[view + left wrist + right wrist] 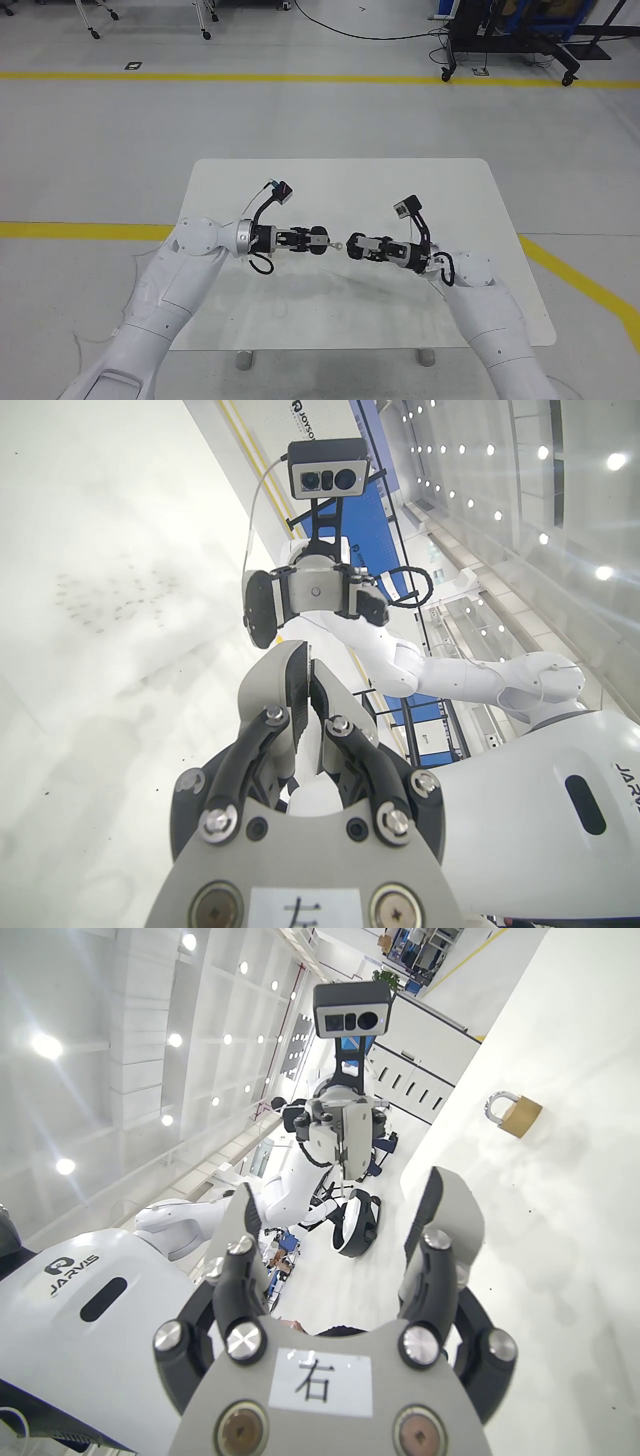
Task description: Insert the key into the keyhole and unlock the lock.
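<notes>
Since both arms hang low over the middle of the white table (440, 190), nose to nose and close together, this reads as the set-up before insertion, not the insertion itself. Bare tabletop all round them, so there is room to work.

Left gripper (307, 660): fingers pinched together, pads nearly touching. From the right wrist view a thin metal sliver sticks out past its fingertips, most likely the key (342, 1167). It is too small to be sure, and I cannot tell which way the blade faces. A tight pinch makes sense, as a thin flat thing twists easily once it meets the keyhole.

Right gripper (344, 1180): jaws spread wide, nothing in them. My guess is that it is opened to take the key from the left gripper.

Lock (515, 1113): a brass padlock with a silver shackle, lying flat and loose on the table, shackle closed, apart from both grippers. The keyhole face is not visible from here.

Task barely begun: key in hand, lock not yet picked up. Risk: a loose lock will slide if pushed without a grip.
</notes>
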{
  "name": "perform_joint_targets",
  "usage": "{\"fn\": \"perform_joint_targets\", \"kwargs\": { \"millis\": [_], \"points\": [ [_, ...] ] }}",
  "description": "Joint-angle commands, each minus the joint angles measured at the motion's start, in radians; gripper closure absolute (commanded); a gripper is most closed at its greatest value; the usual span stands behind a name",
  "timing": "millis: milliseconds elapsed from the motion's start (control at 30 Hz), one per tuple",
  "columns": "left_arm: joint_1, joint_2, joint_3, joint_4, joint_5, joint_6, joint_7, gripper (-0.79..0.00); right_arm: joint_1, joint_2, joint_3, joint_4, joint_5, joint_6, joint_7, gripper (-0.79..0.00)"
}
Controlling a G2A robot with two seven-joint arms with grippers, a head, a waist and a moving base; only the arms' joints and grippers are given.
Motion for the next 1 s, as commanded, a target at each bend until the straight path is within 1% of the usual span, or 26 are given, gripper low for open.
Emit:
{"fn": "perform_joint_targets", "kwargs": {
  "millis": [0,133,333,467,633,667,700,867,900,933,967],
  "points": [
    [-0.005,-0.001,0.007,0.007,-0.001,-0.004,0.0,0.0,0.014,0.002,-0.024,0.025,0.008,-0.012,-0.012,-0.326],
    [-0.012,-0.001,0.015,0.018,0.004,0.0,0.007,0.0,0.043,0.005,-0.073,0.067,0.023,-0.022,-0.022,-0.289],
    [-0.018,-0.001,0.024,0.022,0.006,-0.007,0.007,0.0,0.079,0.01,-0.125,0.103,0.033,-0.035,-0.035,-0.28],
    [-0.02,0.001,0.029,0.023,0.008,-0.008,0.009,0.0,0.088,0.017,-0.147,0.11,0.047,-0.039,-0.039,-0.246],
    [-0.023,0.002,0.037,0.025,0.02,-0.008,0.013,0.0,0.092,0.027,-0.172,0.109,0.064,-0.042,-0.042,-0.111],
    [-0.024,0.002,0.038,0.025,0.021,-0.008,0.015,0.0,0.093,0.029,-0.176,0.109,0.067,-0.044,-0.044,-0.046],
    [-0.024,0.002,0.04,0.024,0.021,-0.008,0.015,0.0,0.093,0.031,-0.179,0.108,0.069,-0.046,-0.046,0.0],
    [-0.027,0.003,0.045,0.029,0.035,-0.003,0.031,0.0,0.095,0.043,-0.196,0.104,0.075,-0.055,-0.055,0.0],
    [-0.027,0.003,0.046,0.03,0.037,0.0,0.041,-0.197,0.095,0.045,-0.198,0.103,0.075,-0.057,-0.057,0.0],
    [-0.027,0.003,0.046,0.03,0.039,0.002,0.048,-0.785,0.095,0.048,-0.2,0.101,0.076,-0.058,-0.058,0.0],
    [-0.028,0.003,0.046,0.029,0.039,0.003,0.052,-0.785,0.095,0.051,-0.201,0.099,0.078,-0.06,-0.06,0.0]
  ]
}}
